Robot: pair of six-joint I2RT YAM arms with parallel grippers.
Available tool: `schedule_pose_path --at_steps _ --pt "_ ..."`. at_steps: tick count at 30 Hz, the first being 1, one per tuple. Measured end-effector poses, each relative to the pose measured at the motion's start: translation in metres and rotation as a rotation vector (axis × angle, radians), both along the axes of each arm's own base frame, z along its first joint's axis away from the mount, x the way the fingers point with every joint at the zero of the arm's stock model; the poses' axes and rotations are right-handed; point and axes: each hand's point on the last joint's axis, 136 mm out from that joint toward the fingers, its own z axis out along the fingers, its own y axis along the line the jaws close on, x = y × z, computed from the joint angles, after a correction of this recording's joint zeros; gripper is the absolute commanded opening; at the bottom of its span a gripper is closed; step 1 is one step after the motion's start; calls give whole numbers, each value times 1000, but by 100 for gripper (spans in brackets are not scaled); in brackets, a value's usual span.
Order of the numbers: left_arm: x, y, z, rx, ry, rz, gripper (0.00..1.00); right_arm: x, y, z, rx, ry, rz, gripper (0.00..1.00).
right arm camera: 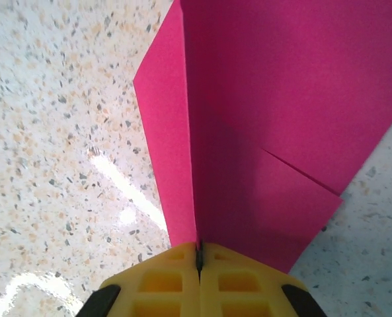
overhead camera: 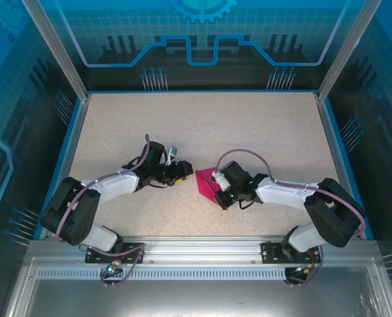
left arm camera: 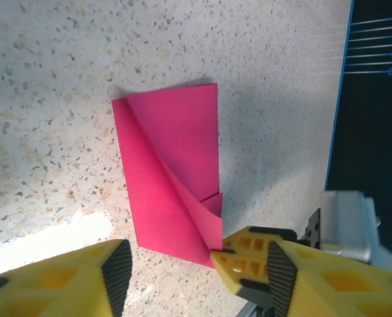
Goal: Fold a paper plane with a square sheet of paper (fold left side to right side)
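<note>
Right end effector point(right arm camera: 199, 254) clenched on folded pink paper point(right arm camera: 281, 99); left end effector point(left arm camera: 199, 284) released, paper just ahead of it.

We see a speckled beige tabletop point(overhead camera: 202, 125) with bright glare point(left arm camera: 43, 241) on it. Glowing blue walls point(overhead camera: 202, 39) with circuit-style lines enclose it, with aluminium posts point(overhead camera: 53, 46) at the corners and a metal rail point(overhead camera: 202, 247) nearest.

Paper point(overhead camera: 204, 182): on table point(overhead camera: 248, 125), toward its near middle; left gripper point(overhead camera: 181, 170) just beside paper's left, right gripper point(overhead camera: 218, 190) touching paper's right edge.
</note>
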Motion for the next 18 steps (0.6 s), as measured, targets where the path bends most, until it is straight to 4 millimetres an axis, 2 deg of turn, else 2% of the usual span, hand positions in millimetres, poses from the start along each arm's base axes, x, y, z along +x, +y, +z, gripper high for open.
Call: schedule_pose_path --at_steps 4,11,18 --pt "-3 -9 -13 -6 22 -30 49 0 2 3 109 74 -25 0" --pt "-17 -32 -39 2 86 -90 46 1 4 4 267 194 -75 0" --pt "-14 -53 -37 -12 71 -134 46 -1 1 -1 355 276 -114 0"
